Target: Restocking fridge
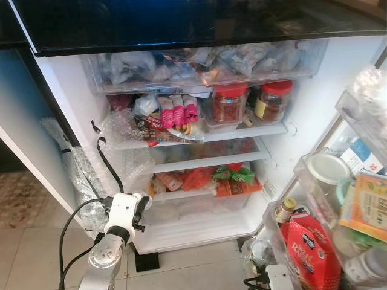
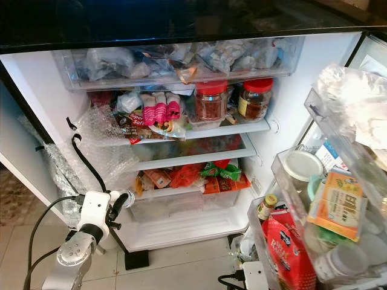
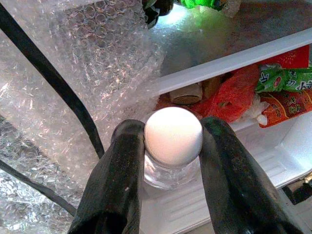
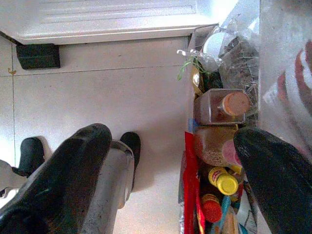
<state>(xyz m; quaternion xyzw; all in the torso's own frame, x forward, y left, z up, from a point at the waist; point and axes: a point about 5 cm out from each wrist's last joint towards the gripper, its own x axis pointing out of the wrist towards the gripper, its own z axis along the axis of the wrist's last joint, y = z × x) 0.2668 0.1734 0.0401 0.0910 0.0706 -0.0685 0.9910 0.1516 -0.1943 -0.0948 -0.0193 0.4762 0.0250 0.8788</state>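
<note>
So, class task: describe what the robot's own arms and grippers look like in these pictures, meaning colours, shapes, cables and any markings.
The left arm is silver metal with a ribbed round joint, ending in a boxy white wrist block. Black cables loop from it. The left gripper has two long, thick, matte black fingers with rounded tips. The right gripper has the same matte black rounded fingers, with silver metal beside one. No markings are legible.

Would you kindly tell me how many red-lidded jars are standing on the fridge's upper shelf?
2: the left jar and the right jar stand side by side on the shelf's right half; packets further left may hide others.
</note>
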